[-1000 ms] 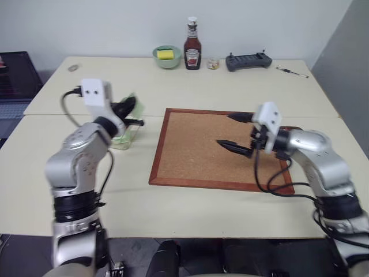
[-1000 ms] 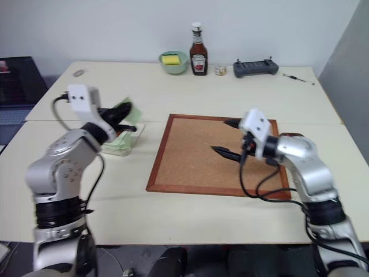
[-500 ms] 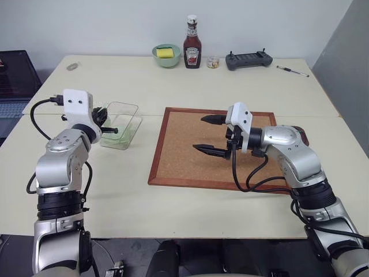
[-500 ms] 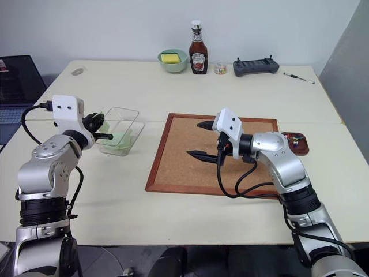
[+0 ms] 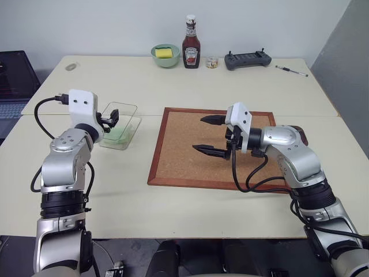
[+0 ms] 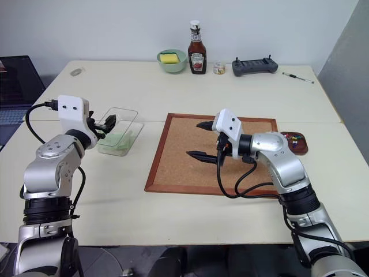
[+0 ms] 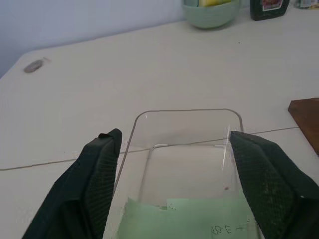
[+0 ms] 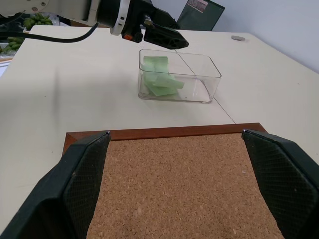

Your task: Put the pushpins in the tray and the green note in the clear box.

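Green note (image 7: 187, 219), thin paper, lies in clear box (image 7: 187, 129); both grippers' jaws apart.

The tray (image 6: 294, 142) sits partly behind the right arm, and the pushpins (image 6: 294, 137) in it are too small to count — only specks of colour. In the left wrist view the green note (image 7: 192, 219) is cut off by the frame edge, its handwriting too faint to read.
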### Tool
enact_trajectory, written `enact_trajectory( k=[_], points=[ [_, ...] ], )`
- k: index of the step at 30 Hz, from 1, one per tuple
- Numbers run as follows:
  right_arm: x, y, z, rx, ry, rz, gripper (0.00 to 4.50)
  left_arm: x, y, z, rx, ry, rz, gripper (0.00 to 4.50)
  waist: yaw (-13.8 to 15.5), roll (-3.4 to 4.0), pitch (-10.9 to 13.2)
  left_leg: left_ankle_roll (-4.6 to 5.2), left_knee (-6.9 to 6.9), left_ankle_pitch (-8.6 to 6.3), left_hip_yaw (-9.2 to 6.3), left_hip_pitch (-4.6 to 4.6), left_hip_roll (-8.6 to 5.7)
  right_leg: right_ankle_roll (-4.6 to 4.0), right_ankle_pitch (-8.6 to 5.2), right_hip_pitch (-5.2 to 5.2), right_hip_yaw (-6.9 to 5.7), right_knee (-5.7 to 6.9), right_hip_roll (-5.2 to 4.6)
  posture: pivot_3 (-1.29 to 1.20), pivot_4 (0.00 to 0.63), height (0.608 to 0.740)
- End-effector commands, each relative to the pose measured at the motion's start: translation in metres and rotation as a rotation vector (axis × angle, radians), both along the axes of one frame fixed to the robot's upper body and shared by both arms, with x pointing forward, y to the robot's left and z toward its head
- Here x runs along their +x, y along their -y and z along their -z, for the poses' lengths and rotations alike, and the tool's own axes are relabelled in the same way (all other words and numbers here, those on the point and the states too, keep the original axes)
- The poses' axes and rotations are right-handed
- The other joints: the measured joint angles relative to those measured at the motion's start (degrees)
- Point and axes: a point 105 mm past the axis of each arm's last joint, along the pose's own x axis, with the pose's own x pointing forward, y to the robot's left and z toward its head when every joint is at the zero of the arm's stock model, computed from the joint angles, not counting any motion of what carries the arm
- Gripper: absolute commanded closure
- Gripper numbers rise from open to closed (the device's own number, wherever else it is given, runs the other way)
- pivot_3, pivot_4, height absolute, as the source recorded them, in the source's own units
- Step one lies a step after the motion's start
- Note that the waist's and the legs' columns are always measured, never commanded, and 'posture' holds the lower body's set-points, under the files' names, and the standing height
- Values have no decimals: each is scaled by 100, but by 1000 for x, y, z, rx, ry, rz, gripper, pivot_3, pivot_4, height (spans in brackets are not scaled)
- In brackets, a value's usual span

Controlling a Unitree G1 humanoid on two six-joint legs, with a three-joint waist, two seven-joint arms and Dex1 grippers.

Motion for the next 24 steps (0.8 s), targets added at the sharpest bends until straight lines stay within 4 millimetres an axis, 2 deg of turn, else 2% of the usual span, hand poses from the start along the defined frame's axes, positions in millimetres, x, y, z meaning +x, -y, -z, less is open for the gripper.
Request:
enact_trajectory(
  k=[1, 4, 7, 11, 14, 20, 24],
  points=[
    [-3, 14, -16, 62, 36, 48, 0, -10, 21, -36, -9, 130, 84, 712, 8, 0, 0, -1, 0, 1, 0, 0, 0, 0, 0, 0, 0, 0, 0, 0, 150, 740],
    [2, 32, -16, 98, 47, 143, 0, -21, 40, -42, -67, 159, 188, 712, 15, 0, 0, 2, 0, -1, 0, -2, -1, 0, 0, 3, 0, -1, -2, 0, 150, 740],
    [6, 53, -12, 113, 44, 234, 0, -33, 57, -33, -69, 135, 280, 712, 11, 0, 0, 3, 1, -2, 5, -3, -2, 0, 0, 3, 3, -1, -4, 0, 150, 740],
    [3, 78, 1, 163, 66, 355, 0, -56, 97, -11, -112, 75, 491, 712, 14, 0, -1, 5, -4, -3, 6, 0, 3, 0, 0, 2, 3, -2, 0, 0, 150, 740],
    [-3, 90, 19, 149, 30, 406, 0, -70, 117, 10, -81, 15, 597, 712, 8, 0, 0, 6, -3, -4, 12, 3, 3, 0, 0, 9, 7, -1, -1, 0, 150, 740],
    [-13, 104, 44, 121, -51, 429, 0, -86, 136, 40, -42, -76, 728, 712, -5, 0, 0, 8, -2, -4, 16, 10, 6, 0, 0, 12, 12, 3, 4, 0, 150, 740],
    [-14, 108, 47, 117, -52, 439, 0, -86, 138, 44, -55, -68, 741, 712, -4, 0, 0, 8, -2, -4, 15, 10, 6, 0, 0, 12, 11, 2, 4, 0, 150, 740]
  ],
)
